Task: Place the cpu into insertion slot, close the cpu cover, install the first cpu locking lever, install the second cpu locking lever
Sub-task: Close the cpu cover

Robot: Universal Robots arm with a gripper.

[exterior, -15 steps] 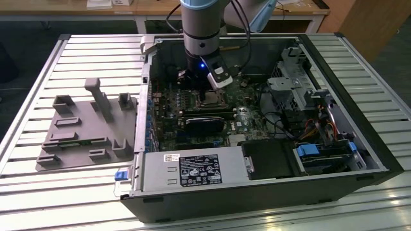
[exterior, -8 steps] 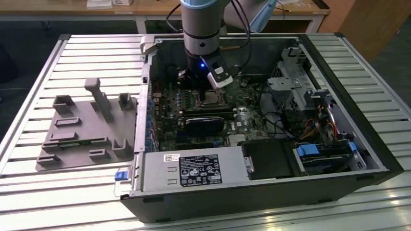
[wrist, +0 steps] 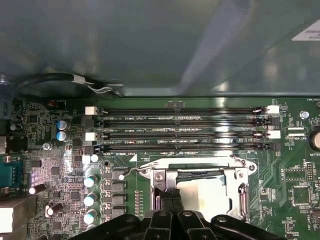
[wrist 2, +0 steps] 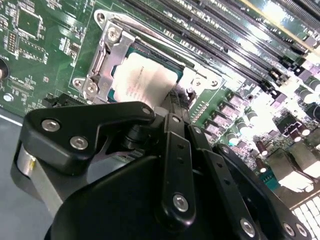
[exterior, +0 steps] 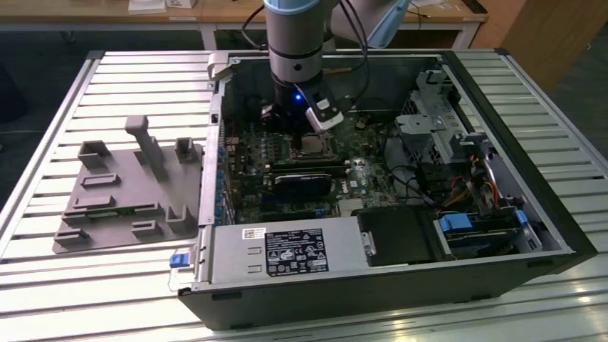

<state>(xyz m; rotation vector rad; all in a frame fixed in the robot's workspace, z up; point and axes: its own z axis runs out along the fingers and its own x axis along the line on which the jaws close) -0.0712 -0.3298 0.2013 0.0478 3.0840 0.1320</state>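
Observation:
The cpu (wrist 2: 145,82) lies flat in the insertion slot, whose dark edge (wrist 2: 150,51) shows beside it. Its pale silver top also shows in the first wrist view (wrist: 207,192). The cpu cover (wrist: 241,192), a silver frame, is down around the chip, its edge (wrist 2: 100,60) held by screws. A thin wire locking lever (wrist: 200,161) runs along the socket's side toward the memory slots, and its hooked end (wrist: 131,170) sticks out at one corner. My gripper (wrist: 168,192) is shut, its black fingertips together at the cover's corner (wrist 2: 180,100). In the exterior view it hangs over the socket (exterior: 318,128).
Long black memory slots (wrist: 185,130) lie just beyond the socket. Capacitors (wrist: 90,200) stand on one side. A black card (exterior: 299,182), the power supply (exterior: 285,253) and a drive cage (exterior: 446,135) crowd the open case. A grey fixture tray (exterior: 124,192) sits at the exterior view's left.

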